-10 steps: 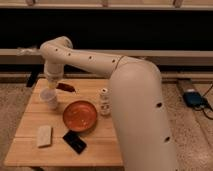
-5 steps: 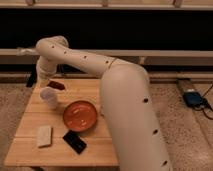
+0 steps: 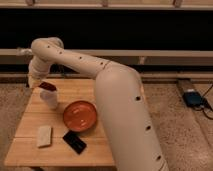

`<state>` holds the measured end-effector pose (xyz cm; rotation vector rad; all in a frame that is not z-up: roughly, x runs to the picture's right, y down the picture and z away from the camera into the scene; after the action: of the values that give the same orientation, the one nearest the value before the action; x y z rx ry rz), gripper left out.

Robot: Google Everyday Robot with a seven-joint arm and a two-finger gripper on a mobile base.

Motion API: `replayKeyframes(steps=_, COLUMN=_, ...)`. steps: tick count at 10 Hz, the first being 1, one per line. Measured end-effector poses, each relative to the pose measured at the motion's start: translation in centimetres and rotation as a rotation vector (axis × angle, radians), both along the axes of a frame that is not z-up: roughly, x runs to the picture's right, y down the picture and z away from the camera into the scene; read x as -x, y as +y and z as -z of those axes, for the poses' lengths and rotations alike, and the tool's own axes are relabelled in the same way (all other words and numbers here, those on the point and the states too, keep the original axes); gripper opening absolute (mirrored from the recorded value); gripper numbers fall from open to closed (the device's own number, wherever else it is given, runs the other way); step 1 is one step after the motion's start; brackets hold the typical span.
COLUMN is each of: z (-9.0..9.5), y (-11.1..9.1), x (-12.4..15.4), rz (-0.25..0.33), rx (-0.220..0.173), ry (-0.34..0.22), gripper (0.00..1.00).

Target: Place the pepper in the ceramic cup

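Observation:
The pepper [image 3: 48,86], small, dark red-brown and glossy, hangs just above the mouth of the pale ceramic cup [image 3: 50,99], which stands upright at the far left of the wooden table [image 3: 30,150]. My gripper [image 3: 42,83] is at the end of the white arm, at the pepper's left end and above and to the left of the cup, and it is shut on the pepper. The arm reaches in from the lower right across the table.
An orange bowl [image 3: 80,116] sits mid-table, right of the cup. A flat black card [image 3: 74,142] lies in front of the bowl and a pale block [image 3: 44,136] lies at the front left. My arm hides the table's right half. A blue device [image 3: 192,98] lies on the floor.
My gripper has carried the pepper leftward, from the right of the cup to directly above the cup. The cup, bowl and card have not moved.

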<state>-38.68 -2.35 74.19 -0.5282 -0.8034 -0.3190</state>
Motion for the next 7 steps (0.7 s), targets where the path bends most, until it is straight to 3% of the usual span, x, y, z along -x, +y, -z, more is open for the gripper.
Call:
replayKeyframes(steps=2, z=0.32, y=0.42, x=1.18, rz=0.003, rx=0.012, ry=-0.038, gripper=0.01)
replayKeyframes(steps=5, z=0.12, y=0.58, x=1.81, rz=-0.014, rx=0.034, ry=-0.074, gripper=0.23)
replayKeyframes(steps=7, z=-0.43, y=0.72, x=1.57, rz=-0.039, rx=0.056, ry=-0.083, gripper=0.45)
